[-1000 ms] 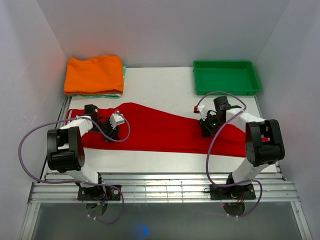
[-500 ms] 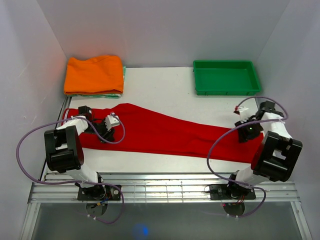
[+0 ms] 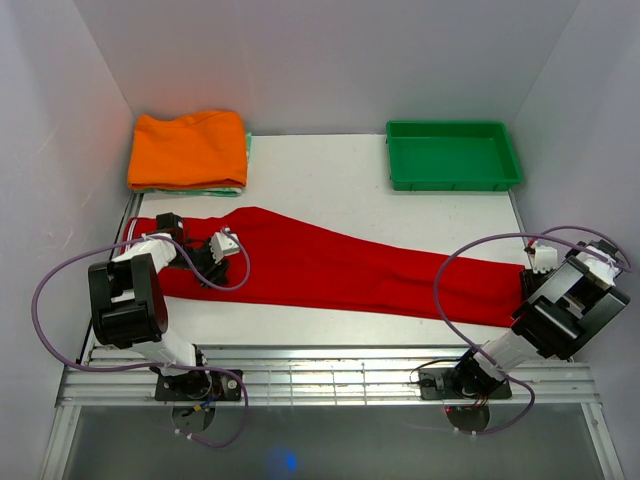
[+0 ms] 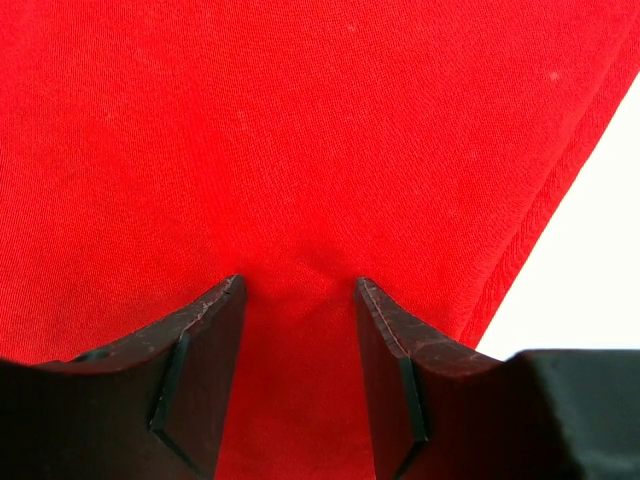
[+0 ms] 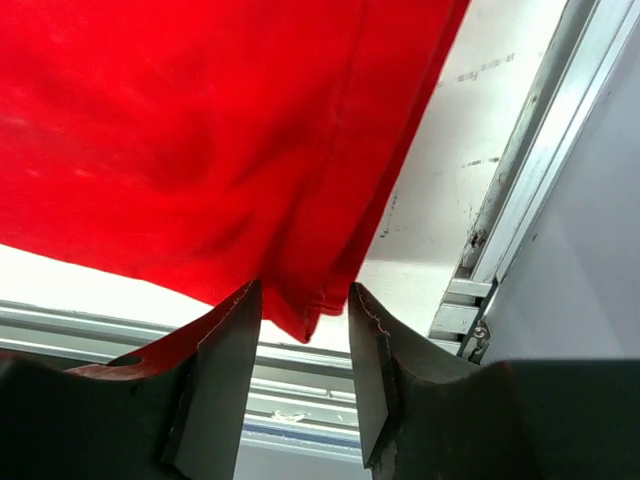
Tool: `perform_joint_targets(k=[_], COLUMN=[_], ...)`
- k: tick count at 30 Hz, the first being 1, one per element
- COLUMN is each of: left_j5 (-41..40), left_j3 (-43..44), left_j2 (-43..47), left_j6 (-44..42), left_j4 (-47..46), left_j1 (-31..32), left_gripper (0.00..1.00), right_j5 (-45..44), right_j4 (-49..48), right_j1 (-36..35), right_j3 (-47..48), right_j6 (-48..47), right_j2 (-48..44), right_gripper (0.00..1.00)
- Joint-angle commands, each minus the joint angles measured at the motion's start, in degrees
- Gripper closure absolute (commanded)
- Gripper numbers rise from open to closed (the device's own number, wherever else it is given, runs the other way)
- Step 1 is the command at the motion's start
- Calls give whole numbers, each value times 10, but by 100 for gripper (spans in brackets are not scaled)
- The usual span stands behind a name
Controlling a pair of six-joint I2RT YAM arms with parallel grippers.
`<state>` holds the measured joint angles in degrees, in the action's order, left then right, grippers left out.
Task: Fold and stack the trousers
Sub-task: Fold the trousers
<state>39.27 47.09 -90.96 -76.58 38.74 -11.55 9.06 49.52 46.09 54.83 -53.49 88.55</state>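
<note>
Trousers [image 3: 330, 265]: red, spread at full length across the table [image 3: 330, 185], from its left edge to its right edge, slanting toward the near side on the right. The wide end lies at the left. The narrow leg end lies at the right, close to the near right corner.

Left gripper [image 4: 298, 285]: lowered onto the wide end. Jaws stand apart, released. The fingertips [image 4: 225, 300] meet the cloth, with a slight pucker between them; no fold is clamped. A stitched edge runs diagonally to one side, with bare table beyond it.

Right gripper [image 5: 305, 290]: positioned at the leg end. Jaws stand apart, released. The hem corner lies between the fingers [image 5: 225, 340], and bare table shows between the cloth and one finger. A metal rail [image 5: 520, 170] runs just beside.

Orange garment [image 3: 187, 148]: folded, far left corner, apart from the trousers.

Green tray [image 3: 455, 184]: far right corner, well apart from the trousers.
</note>
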Motion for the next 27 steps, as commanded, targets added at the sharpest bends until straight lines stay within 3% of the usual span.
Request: perform_joint_targets(k=[1,4,5,6,13,19,22,23,24,27], left_j5=[-108,-108,-108,-108,-110,-89,-51,-18,1,60], left_j3=[-22,-18,-18,-18,-23,-21,-9,-4,11,48], left_j2=[-12,-13,-12,-11,-7,8,33,45,58,99], left_j6=[-4,-3,-3,-3,-9,-22,-56,-63,-67,-25], left_j4=[45,46,47,47,46,61,113,143,158,193], left_j1=[-12,-11,-12,-11,-11,-12,-11,-11,-10,0], left_gripper=[41,41,41,41,41,39,36,33,32,29], right_j5=[-4,-4,-6,-8,-36,-61,-50,-21,-1,72], right_j4=[5,8,8,9,-2,-14,18,29,63,118], right_j1=[17,20,20,21,51,51,48,41,32,-32], right_j3=[-3,-12,-15,-14,45,33,55,66,92,140], right_j6=[-28,-36,-40,-42,-64,-91,-96,-93,-93,-75], right_j2=[14,21,21,23,51,35,38,29,24,-3], right_gripper=[55,67,84,91,92,92,50,28,23,24])
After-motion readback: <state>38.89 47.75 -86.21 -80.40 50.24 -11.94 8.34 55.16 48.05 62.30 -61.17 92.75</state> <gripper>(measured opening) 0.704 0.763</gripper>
